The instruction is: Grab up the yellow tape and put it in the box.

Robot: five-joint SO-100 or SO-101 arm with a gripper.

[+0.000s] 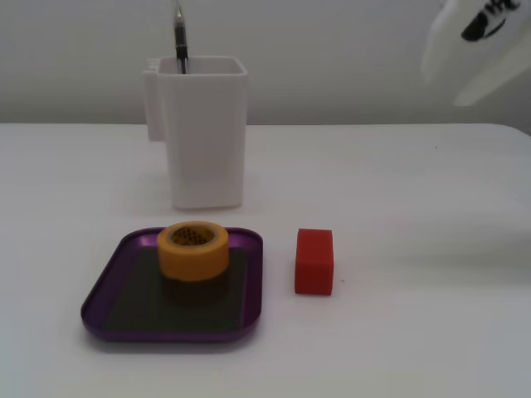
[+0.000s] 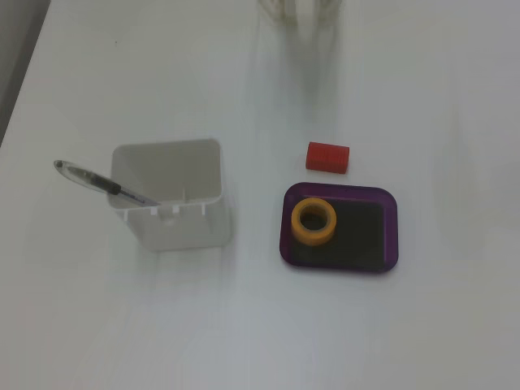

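The yellow tape [image 1: 193,249] stands flat inside the purple box [image 1: 106,292], near its far rim, with its hollow core facing up. In the other fixed view the tape [image 2: 314,221] sits in the left part of the box [image 2: 390,231]. My white gripper [image 1: 474,51] is blurred at the top right corner, high above the table and far from the box. In the other fixed view only a blurred white part of the arm [image 2: 299,8] shows at the top edge. The jaws are too blurred to read, and nothing shows between them.
A red block [image 1: 314,261] lies on the table just right of the box; it also shows in the other fixed view [image 2: 327,157]. A tall white container [image 1: 205,133] holding a pen [image 1: 179,37] stands behind the box. It also shows in the other fixed view [image 2: 171,195].
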